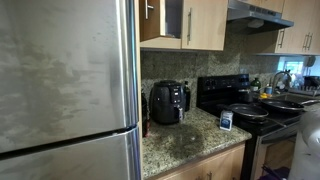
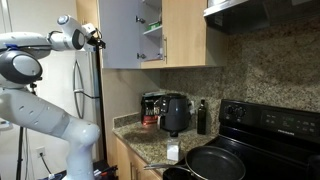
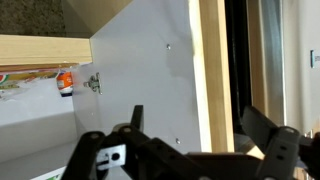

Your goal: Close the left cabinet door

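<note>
1. The left cabinet door (image 2: pixel 120 34) stands swung out from the upper cabinet, with its pale inner face showing. In the wrist view this face (image 3: pixel 150 70) fills the middle of the frame, and the wood edge runs down its right side.
2. The gripper (image 2: pixel 97 38) hangs high up beside the door's outer edge, away from the opening. In the wrist view (image 3: pixel 190 130) its jaws are spread wide and hold nothing. Whether it touches the door cannot be told.
3. Risk: a push placed near the hinge (image 3: pixel 95 83) would likely stall for lack of leverage.
4. Risk: a finger slipping past the edge could be trapped as the door swings. A hard shove may bounce the door back ajar.
5. Surface: a speckled granite counter (image 2: pixel 132 128) carries a black air fryer (image 2: pixel 175 113).
6. Room: a home kitchen with a black stove (image 2: pixel 275 125), a pan (image 2: pixel 215 160), the twin wood door (image 2: pixel 185 35) shut, and a steel fridge (image 1: pixel 60 80).
</note>
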